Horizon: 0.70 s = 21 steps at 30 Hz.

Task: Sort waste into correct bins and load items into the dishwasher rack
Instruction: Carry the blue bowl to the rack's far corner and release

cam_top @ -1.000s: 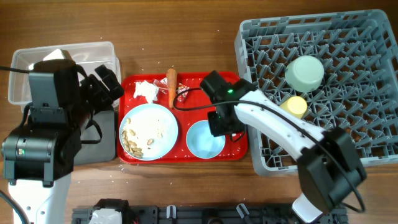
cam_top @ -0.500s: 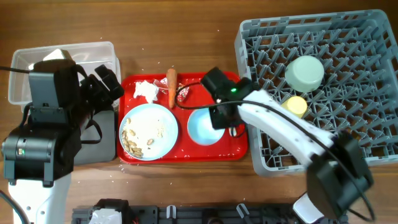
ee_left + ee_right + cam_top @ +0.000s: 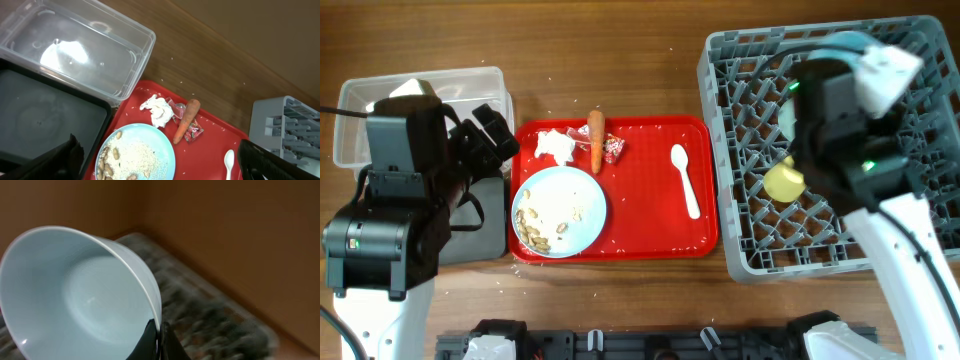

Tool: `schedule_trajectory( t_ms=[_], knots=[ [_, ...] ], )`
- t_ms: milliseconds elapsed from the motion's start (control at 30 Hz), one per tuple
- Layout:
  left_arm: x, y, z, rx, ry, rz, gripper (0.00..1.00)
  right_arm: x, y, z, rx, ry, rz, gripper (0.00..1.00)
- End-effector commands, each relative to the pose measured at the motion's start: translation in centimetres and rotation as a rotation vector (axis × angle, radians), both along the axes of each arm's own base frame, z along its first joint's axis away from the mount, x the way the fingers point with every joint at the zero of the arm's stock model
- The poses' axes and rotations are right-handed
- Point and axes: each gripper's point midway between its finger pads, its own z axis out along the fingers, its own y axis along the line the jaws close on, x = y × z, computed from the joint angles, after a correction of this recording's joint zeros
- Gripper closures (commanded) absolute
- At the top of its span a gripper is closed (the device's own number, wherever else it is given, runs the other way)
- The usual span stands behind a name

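Note:
My right gripper [image 3: 157, 339] is shut on the rim of a pale blue bowl [image 3: 75, 290] and holds it tilted above the grey dishwasher rack [image 3: 910, 230]. From overhead, only an edge of this bowl [image 3: 842, 40] shows, by the right gripper [image 3: 850, 55]. A yellow cup [image 3: 783, 182] sits in the rack; the second bowl [image 3: 786, 118] is mostly hidden by the arm. On the red tray [image 3: 650, 240] lie the plate [image 3: 558, 210] with crumbs, napkin [image 3: 555, 146], carrot [image 3: 596, 140], wrapper [image 3: 613, 148] and white spoon [image 3: 685, 180]. My left gripper [image 3: 160, 150] is open and empty at the left.
The clear tub [image 3: 420, 95] stands at the far left and is empty. The black tray [image 3: 45, 120] lies in front of it, mostly under my left arm in the overhead view. The rack's corner [image 3: 290, 125] shows at the right of the left wrist view.
My right gripper has lifted the bowl off the red tray and carried it right, over the rack. The spoon is now uncovered. The left arm has not moved.

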Motion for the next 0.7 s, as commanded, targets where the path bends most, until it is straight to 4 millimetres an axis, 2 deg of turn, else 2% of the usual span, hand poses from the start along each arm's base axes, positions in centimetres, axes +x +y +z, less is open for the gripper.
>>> schedule_trajectory(
  t_ms=[0, 100, 233, 500, 667],
  knots=[
    [0.1, 0.3, 0.5, 0.011, -0.015, 0.015, 0.0, -0.8, -6.8, 0.5, -0.167, 0.073, -0.258, 0.96],
    [0.1, 0.3, 0.5, 0.011, -0.015, 0.015, 0.0, 0.4, -10.2, -1.3, -0.215, 0.186, -0.322, 0.96],
    [0.1, 0.3, 0.5, 0.011, -0.015, 0.015, 0.0, 2.7, -13.0, -4.9, -0.266, 0.353, -0.341, 0.96],
    [0.1, 0.3, 0.5, 0.011, -0.014, 0.015, 0.0, 6.9, -13.9, -11.2, -0.342, 0.569, -0.278, 0.96],
    [0.1, 0.3, 0.5, 0.011, -0.014, 0.015, 0.0, 8.2, -14.8, -12.1, -0.443, 0.683, -0.301, 0.96]
  ],
)
